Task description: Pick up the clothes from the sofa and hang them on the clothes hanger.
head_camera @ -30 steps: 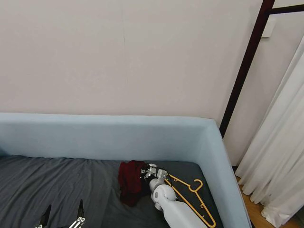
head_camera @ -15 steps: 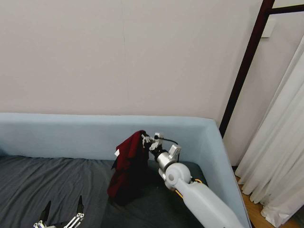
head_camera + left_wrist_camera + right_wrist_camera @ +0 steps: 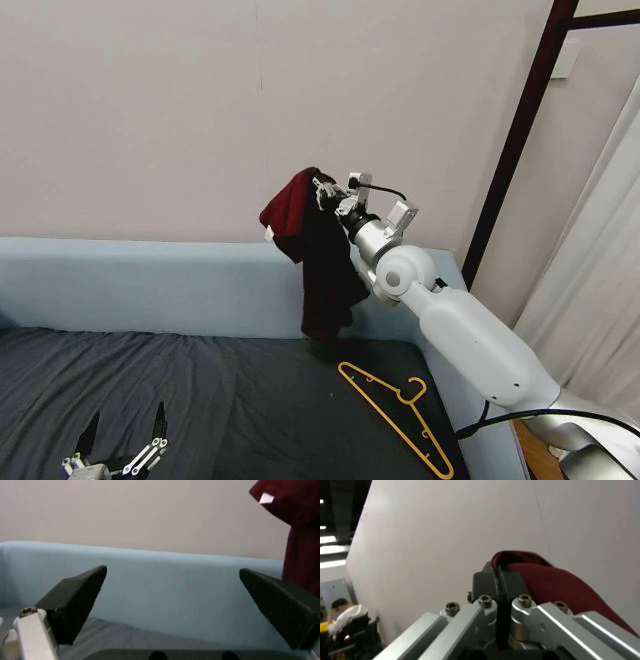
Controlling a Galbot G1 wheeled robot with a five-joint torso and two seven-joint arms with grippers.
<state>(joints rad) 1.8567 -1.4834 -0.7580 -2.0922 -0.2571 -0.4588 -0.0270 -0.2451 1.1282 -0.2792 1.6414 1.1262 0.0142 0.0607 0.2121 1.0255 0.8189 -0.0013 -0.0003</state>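
Observation:
A dark red garment (image 3: pixel 312 250) hangs in the air above the sofa's back cushion, its lower edge just over the seat. My right gripper (image 3: pixel 325 192) is shut on its top fold; in the right wrist view the pads (image 3: pixel 496 583) pinch the red garment (image 3: pixel 555 587). A yellow clothes hanger (image 3: pixel 395 410) lies flat on the dark seat below and to the right. My left gripper (image 3: pixel 120 452) sits low at the front left, open and holding nothing; its fingers (image 3: pixel 75 600) frame the sofa back, with the garment (image 3: pixel 295 536) off to one side.
The sofa has a light blue backrest (image 3: pixel 150 285) and right arm (image 3: pixel 465 370) around a dark grey seat (image 3: pixel 150 390). A dark rack pole (image 3: pixel 515 140) rises at the right by white curtains (image 3: pixel 600 320). A plain wall stands behind.
My right gripper has risen from the seat to well above the sofa back, lifting the red garment off the seat until it hangs free. The hanger stays on the seat.

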